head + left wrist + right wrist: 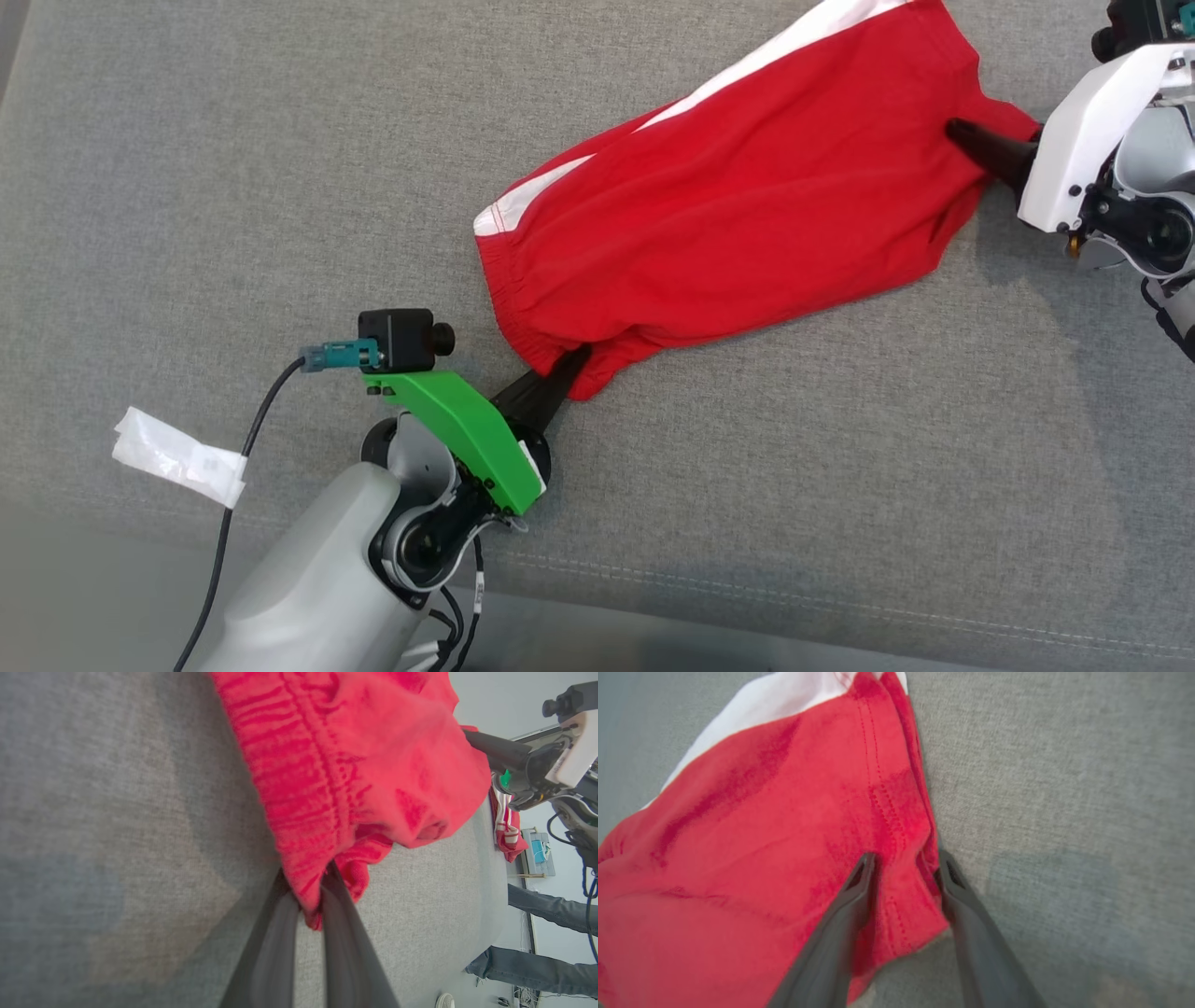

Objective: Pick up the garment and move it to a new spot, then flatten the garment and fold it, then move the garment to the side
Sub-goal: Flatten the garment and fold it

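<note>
- You are at a later grasp, in the flattening and folding; the garment (747, 215), a red knit piece with a white band along one side, lies largely flat and folded in half lengthwise on the grey woven upholstered surface (280, 187).
- Your left gripper (568, 366), under its green wrist bracket, is clamped on the ribbed red edge at the near end; the left wrist view shows its fingers (345, 914) pressed together with a tuck of cloth between them.
- Your right gripper (908, 865) straddles the stitched hem at the far end, jaws apart with a fold of red cloth loose between them; I judge that side not yet pinched.
- The next move calls for closing the right jaws on that hem, then shifting both ends slightly along the surface to straighten the cloth, and letting go; a one-sided pull would likely drag the cloth out of the left pinch or twist it.
- Keep the two holds apart as you shift the cloth, so it stays spread and lies flatter.
- Hidden or unclear: the garment's top end runs off the head view's upper edge; no lettering or collar can be made out; how many layers each gripper has is hidden inside the folds.
- In the left wrist view a red-and-white striped scrap (507, 821) hangs beyond the right arm; whether it belongs to the garment, I cannot tell; a person's legs in jeans (546, 910) stand past the surface's edge.
</note>
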### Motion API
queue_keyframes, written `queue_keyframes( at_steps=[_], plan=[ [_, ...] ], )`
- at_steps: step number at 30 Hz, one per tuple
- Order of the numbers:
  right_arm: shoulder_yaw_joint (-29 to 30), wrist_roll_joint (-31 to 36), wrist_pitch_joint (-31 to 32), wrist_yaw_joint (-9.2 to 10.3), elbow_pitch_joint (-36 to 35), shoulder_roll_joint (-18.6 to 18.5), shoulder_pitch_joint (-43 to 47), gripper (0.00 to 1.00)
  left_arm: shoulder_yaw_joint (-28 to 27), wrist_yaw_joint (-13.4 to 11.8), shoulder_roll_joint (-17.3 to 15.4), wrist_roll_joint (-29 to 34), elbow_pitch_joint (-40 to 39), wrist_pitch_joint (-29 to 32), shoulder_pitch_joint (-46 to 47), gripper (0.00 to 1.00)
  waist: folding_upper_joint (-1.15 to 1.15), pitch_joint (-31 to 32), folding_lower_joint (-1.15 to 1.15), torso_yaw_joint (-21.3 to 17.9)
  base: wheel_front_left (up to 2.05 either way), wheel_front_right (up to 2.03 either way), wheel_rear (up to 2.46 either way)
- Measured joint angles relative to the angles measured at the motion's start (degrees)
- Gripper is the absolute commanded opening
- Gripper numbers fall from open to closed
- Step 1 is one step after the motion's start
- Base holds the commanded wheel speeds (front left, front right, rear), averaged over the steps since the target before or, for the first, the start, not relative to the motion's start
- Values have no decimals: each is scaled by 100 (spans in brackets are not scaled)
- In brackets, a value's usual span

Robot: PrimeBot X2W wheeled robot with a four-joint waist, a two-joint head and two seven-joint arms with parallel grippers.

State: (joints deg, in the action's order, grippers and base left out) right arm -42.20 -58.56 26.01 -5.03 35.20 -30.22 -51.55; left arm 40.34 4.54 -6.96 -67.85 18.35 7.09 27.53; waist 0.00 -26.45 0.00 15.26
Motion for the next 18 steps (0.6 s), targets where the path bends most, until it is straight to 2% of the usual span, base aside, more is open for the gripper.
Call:
queue_keyframes(
  at_steps=[1, 10, 15, 18],
  plan=[
    [-3, -1, 29, -1, -2, 4, -1, 0, 1, 5, 3, -3, 19, 5, 14, 0, 0, 0, 0, 0, 0, 0, 0],
    [-19, -160, 137, -62, -20, 67, 20, 0, 34, 121, -22, -4, 152, 97, 111, 0, 0, 28, 0, -19, 0, 0, 0],
    [26, -302, 135, -102, -84, 104, 134, 0, 45, 188, -204, -189, 147, 279, 124, 0, 0, 107, 0, -83, 0, 0, 0],
    [80, -461, 133, -120, -170, 87, 316, 0, 43, 203, -455, -283, 100, 435, 122, 0, 0, 188, 0, -160, 0, 0, 0]
  ],
)
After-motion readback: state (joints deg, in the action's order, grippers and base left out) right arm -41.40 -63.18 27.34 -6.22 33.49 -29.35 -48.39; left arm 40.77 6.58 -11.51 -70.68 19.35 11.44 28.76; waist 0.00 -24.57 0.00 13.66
